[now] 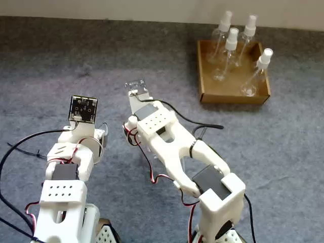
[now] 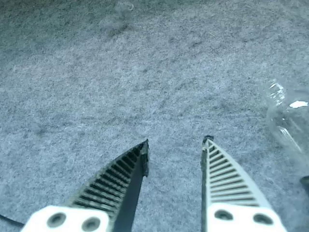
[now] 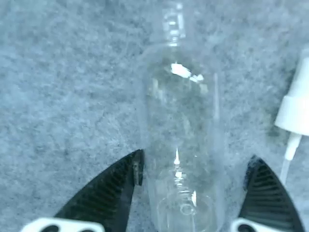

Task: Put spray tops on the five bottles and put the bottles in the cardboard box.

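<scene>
Well away from the cardboard box [image 1: 234, 96], which holds four capped bottles [image 1: 231, 50], our right hand [image 3: 194, 159] straddles the last clear plastic bottle [image 3: 181, 121] lying on the grey felt surface [image 1: 76, 61], fingers apart, likely to steady it for the white spray top [image 3: 295, 113] beside it. Our left hand [image 2: 176, 143] hovers, fingers spread.

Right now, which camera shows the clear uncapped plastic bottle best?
Right wrist view: the clear uncapped plastic bottle lies between the fingers of the right gripper. The left wrist view catches its neck end; the high view, only bits of it.
</scene>
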